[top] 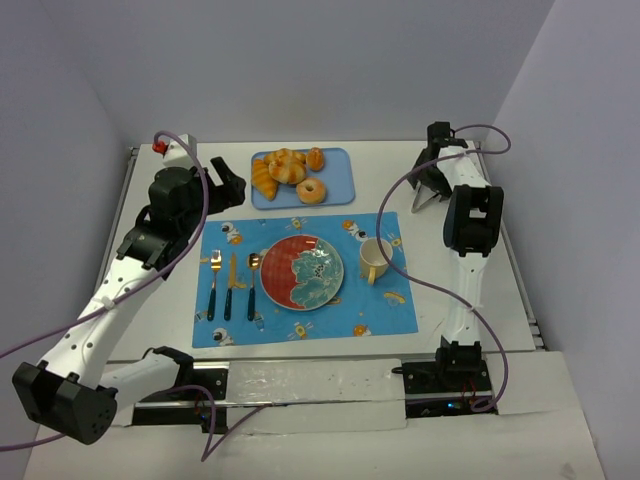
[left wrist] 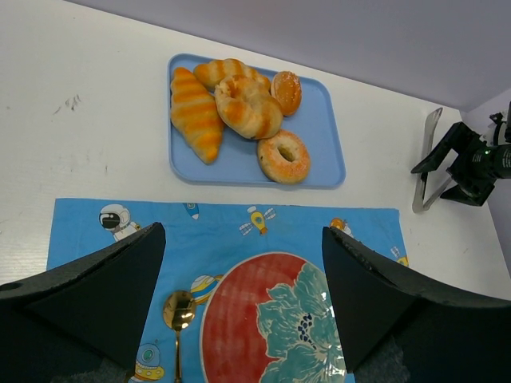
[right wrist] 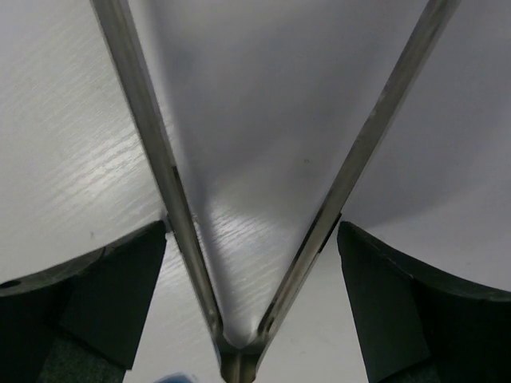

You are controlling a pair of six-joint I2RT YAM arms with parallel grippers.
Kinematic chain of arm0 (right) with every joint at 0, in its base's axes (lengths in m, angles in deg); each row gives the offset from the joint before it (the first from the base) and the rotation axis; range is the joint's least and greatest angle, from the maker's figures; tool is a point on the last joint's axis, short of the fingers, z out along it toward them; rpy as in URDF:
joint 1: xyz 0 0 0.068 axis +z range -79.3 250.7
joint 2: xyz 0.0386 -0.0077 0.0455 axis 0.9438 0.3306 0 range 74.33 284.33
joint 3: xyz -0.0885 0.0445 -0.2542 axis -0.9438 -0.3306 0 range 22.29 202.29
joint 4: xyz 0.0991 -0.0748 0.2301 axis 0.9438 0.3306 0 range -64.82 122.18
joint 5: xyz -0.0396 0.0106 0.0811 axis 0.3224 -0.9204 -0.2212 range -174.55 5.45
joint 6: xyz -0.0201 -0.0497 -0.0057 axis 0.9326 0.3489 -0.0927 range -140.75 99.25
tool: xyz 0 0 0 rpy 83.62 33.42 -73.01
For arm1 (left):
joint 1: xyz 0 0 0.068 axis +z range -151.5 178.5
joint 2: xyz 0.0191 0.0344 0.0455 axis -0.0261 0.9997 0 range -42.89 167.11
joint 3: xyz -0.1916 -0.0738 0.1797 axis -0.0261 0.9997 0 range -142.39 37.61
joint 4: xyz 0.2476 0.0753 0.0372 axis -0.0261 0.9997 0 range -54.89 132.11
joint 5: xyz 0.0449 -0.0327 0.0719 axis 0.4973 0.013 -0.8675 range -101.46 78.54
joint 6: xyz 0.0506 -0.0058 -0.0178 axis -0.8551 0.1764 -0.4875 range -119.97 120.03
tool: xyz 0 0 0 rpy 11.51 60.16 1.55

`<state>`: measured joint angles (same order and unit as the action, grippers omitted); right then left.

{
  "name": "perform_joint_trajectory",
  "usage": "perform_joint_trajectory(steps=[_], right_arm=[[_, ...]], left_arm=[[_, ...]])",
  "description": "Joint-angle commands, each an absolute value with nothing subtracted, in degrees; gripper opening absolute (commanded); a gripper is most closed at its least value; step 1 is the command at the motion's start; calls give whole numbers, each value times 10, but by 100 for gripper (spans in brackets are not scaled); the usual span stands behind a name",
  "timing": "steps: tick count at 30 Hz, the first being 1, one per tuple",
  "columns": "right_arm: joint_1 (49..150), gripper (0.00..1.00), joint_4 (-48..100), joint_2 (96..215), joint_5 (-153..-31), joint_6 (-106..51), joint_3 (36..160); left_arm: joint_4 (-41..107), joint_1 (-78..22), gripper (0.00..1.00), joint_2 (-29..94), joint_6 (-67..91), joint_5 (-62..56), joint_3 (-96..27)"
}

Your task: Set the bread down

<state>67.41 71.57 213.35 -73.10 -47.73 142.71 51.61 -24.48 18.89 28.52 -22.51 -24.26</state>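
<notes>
The bread is a golden ring with a centre hole. It lies at the near right of the blue tray, beside croissants and buns. My left gripper hovers open and empty over the placemat's far edge, short of the tray. My right gripper is at the back right of the table. Its jaws stand wide, with both fingertips against the arms of metal tongs. The tongs' hinge sticks out towards the table's near side.
A blue placemat carries a red and teal plate and a yellow cup. A fork, knife and spoon lie to the plate's left. Walls close in behind and on both sides.
</notes>
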Motion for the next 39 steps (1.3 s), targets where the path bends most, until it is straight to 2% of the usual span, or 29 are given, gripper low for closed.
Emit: perform_joint_trajectory(steps=[1,8,14,17,24,29,39], right_arm=[[671,94,723,2147,-732,-483,1446],[667,90,726,2153,-737,-482,1453],[666,75,726,2151,-744,-479,1444],[665,72,721,2145,-745,-481,1436],[668,52,702,2113,-751,-492,1403],[675,49,673,2052,-740,-499,1353],[694,50,616,1924,-734,-501,1243]], left_arm=[[510,-238,89,190,293,-212,-271],[509,-232,89,193,296,-203,-271],[510,-227,89,200,300,-191,-272],[511,-225,89,204,302,-189,-273],[510,-222,89,206,303,-188,-272],[510,-222,89,208,304,-184,-272],[506,-220,89,212,305,-181,-270]])
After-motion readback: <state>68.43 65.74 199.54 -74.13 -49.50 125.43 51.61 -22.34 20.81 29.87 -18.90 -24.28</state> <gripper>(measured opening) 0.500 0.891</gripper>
